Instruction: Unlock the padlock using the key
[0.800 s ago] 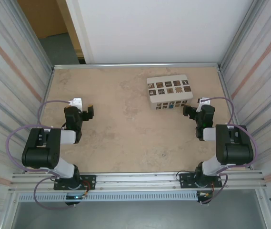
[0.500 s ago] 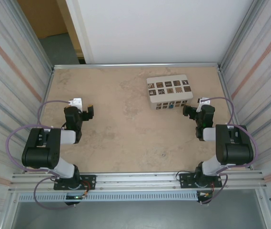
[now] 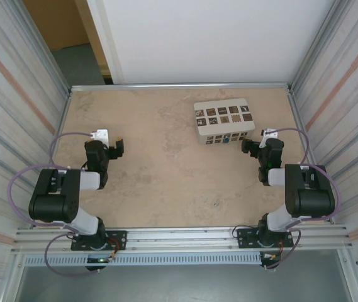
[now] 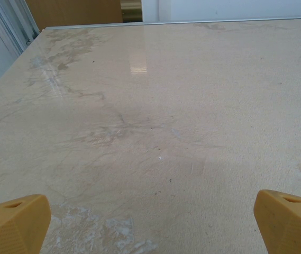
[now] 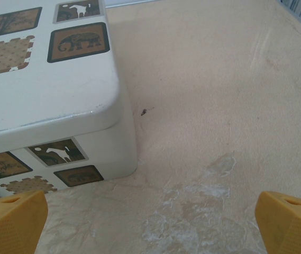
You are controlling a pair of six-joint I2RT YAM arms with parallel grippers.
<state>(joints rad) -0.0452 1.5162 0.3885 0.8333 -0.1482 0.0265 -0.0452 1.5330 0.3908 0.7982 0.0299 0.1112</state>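
The padlock hangs on the front of the white box, and I can't make out the key. My left gripper [image 3: 118,147] rests low over the left side of the table, open, its yellow fingertips [image 4: 14,222] wide apart over bare stone, and nothing lies between them [image 4: 150,225]. My right gripper [image 3: 248,146] is open too, close to the near right corner of a white box [image 3: 224,121] printed with animal pictures. In the right wrist view that box [image 5: 55,100] sits ahead and to the left, and the gap between the fingers [image 5: 150,225] holds nothing.
The beige stone table [image 3: 166,170] is walled by metal panels left and right and a white panel at the back. A small dark speck [image 3: 215,202] lies near the front middle. Another speck [image 5: 144,111] lies beside the box.
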